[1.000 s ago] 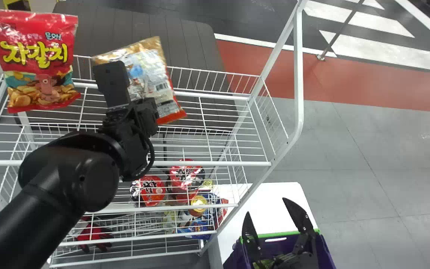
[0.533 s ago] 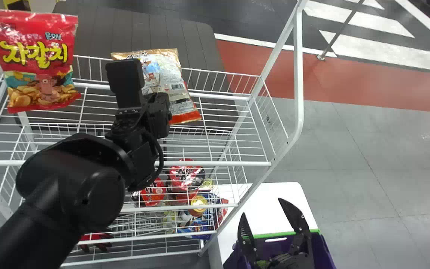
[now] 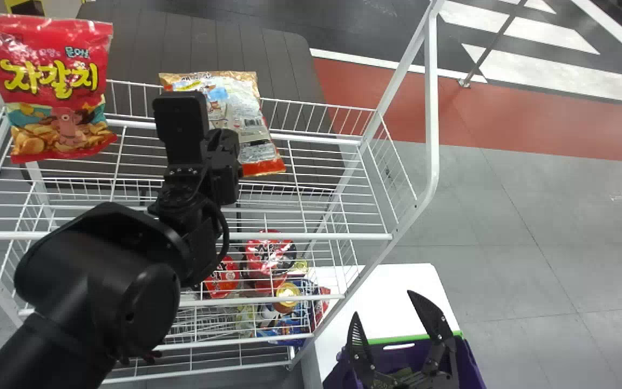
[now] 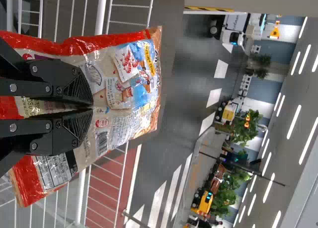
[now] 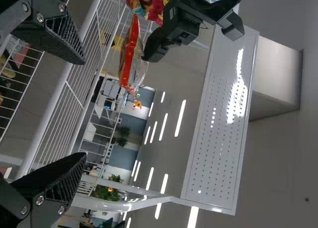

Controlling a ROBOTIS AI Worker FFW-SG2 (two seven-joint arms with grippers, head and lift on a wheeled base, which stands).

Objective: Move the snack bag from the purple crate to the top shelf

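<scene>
In the head view my left gripper (image 3: pixel 219 146) is over the rack's top shelf (image 3: pixel 311 162), with the gold, white and red snack bag (image 3: pixel 254 129) upright beyond it. The left wrist view has the left gripper (image 4: pixel 92 109) shut on the snack bag (image 4: pixel 134 89), its fingers pinching the middle of the printed face. My right gripper (image 3: pixel 394 324) stands open above the purple crate (image 3: pixel 467 362) in the head view. In the right wrist view the right gripper (image 5: pixel 85 109) has a wide gap between its fingers.
A red snack bag (image 3: pixel 57 86) stands upright at the left of the top shelf. Red packages (image 3: pixel 270 254) and other packs lie on lower shelves. The crate sits by a white table (image 3: pixel 397 292) right of the rack. A white post (image 3: pixel 431 108) rises at the shelf's right end.
The left arm and its bag first moved right, and the bag turned more upright; since then they shifted only slightly. The right gripper has barely moved.
</scene>
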